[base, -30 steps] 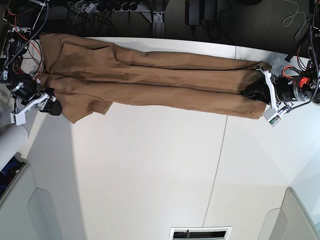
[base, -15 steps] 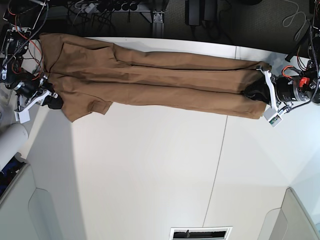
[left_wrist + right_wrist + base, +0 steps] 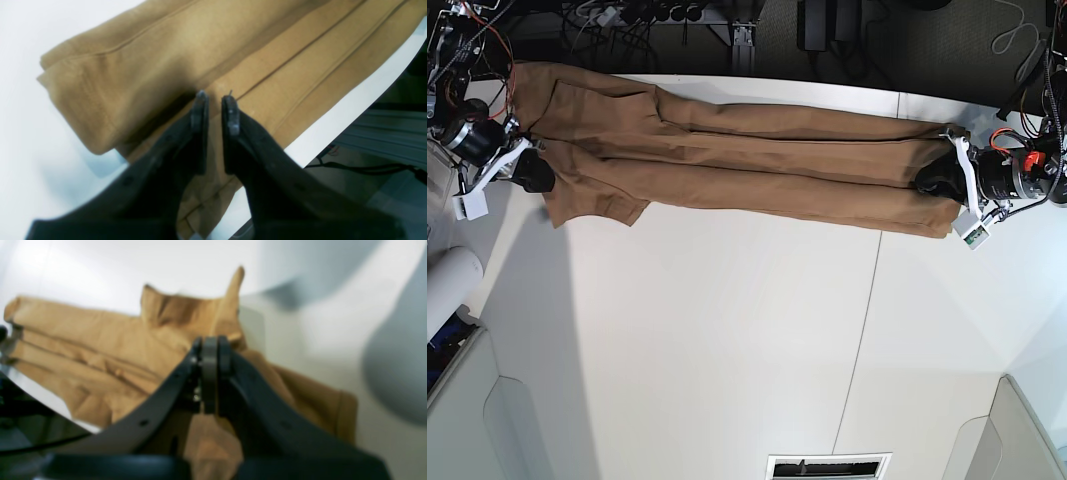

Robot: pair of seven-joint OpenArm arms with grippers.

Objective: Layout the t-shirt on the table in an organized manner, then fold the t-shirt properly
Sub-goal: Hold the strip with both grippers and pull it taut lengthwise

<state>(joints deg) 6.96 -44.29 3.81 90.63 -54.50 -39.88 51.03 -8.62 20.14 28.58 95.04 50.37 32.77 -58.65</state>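
The tan t-shirt (image 3: 747, 160) lies stretched in a long band across the far part of the white table (image 3: 727, 330). At the band's right end my left gripper (image 3: 932, 182) sits on the hem. In the left wrist view its jaws (image 3: 215, 100) stand almost together, pinching a fold of the t-shirt (image 3: 166, 50). My right gripper (image 3: 535, 175) is at the left end by the short sleeve. Seen from the right wrist, it (image 3: 210, 343) is shut, with the bunched t-shirt (image 3: 100, 340) pinched at its tips.
Grey-white bins stand at the near right corner (image 3: 1027, 430) and near left corner (image 3: 467, 420). A white cylinder (image 3: 447, 285) lies off the table's left edge. Cables and a power strip (image 3: 647, 15) run behind the far edge. A dark seam (image 3: 862, 320) crosses the tabletop.
My right gripper has shut on the shirt's left end and moved toward the far edge, dragging the sleeve corner with it. The left gripper has barely moved.
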